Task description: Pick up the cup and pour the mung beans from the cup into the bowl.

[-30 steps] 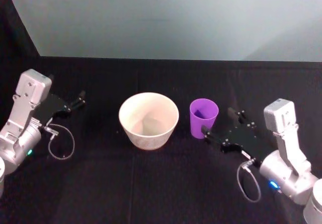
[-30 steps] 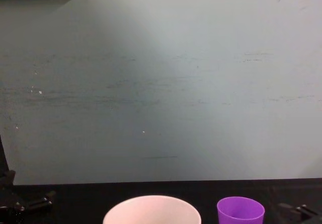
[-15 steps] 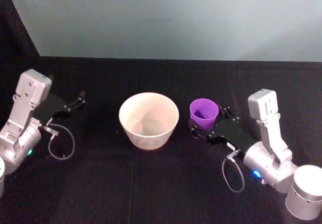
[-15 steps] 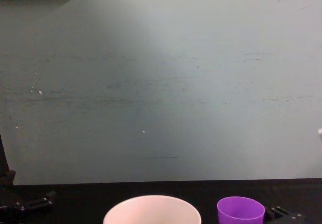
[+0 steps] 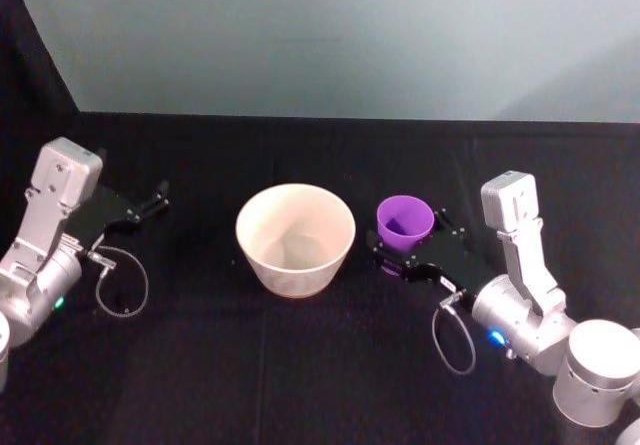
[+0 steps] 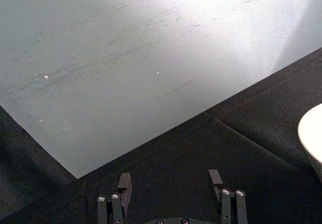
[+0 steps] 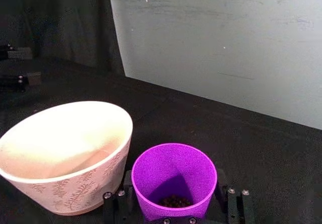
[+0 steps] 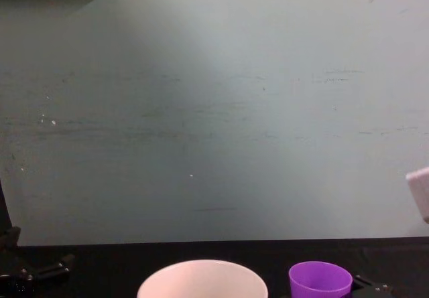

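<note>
Purple cup (image 5: 405, 221) stands upright, mouth up, between right jaws.

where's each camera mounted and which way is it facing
Head: high up, looking down at the table; right gripper around the cup, left gripper parked far left.
Chest: low, facing the wall; bowl and cup rims along the bottom.
Left wrist: facing the wall; own open fingers.
Right wrist: facing cup, mung beans, bowl; own fingers.
Shared: every view catches the bowl.
</note>
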You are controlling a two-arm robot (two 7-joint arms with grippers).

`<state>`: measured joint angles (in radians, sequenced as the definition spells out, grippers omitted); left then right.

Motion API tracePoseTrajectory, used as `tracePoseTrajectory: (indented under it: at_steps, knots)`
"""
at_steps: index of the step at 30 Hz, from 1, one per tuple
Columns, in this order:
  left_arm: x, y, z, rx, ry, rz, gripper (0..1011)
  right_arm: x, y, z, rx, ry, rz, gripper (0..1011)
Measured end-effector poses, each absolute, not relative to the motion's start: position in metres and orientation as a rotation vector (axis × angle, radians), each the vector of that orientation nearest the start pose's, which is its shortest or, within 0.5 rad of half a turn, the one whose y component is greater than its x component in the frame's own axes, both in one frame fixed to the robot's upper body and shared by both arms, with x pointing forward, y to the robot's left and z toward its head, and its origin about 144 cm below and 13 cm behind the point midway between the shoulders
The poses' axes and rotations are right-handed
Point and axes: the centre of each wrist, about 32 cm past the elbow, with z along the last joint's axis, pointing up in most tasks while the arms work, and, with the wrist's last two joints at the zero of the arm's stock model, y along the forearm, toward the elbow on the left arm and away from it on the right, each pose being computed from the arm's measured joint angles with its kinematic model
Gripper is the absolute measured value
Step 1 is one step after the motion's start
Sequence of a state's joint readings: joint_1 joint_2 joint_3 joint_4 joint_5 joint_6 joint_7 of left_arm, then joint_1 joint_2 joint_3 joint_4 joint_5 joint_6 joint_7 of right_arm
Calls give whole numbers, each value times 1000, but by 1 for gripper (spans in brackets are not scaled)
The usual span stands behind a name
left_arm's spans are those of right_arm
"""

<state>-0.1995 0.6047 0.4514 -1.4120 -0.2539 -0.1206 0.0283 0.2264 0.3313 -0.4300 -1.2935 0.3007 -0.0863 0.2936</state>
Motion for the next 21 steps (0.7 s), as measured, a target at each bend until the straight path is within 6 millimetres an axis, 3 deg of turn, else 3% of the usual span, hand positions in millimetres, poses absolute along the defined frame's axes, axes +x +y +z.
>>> tracePoseTrajectory:
  at_steps: [10, 21]
  knots:
    - [489, 310, 1140, 304, -285, 1248, 1000, 499, -229, 1112, -130, -5, -965, 751]
    - [489, 310, 1140, 304, -285, 1248, 1000, 499, -228, 1144, -122, -88, -964, 723]
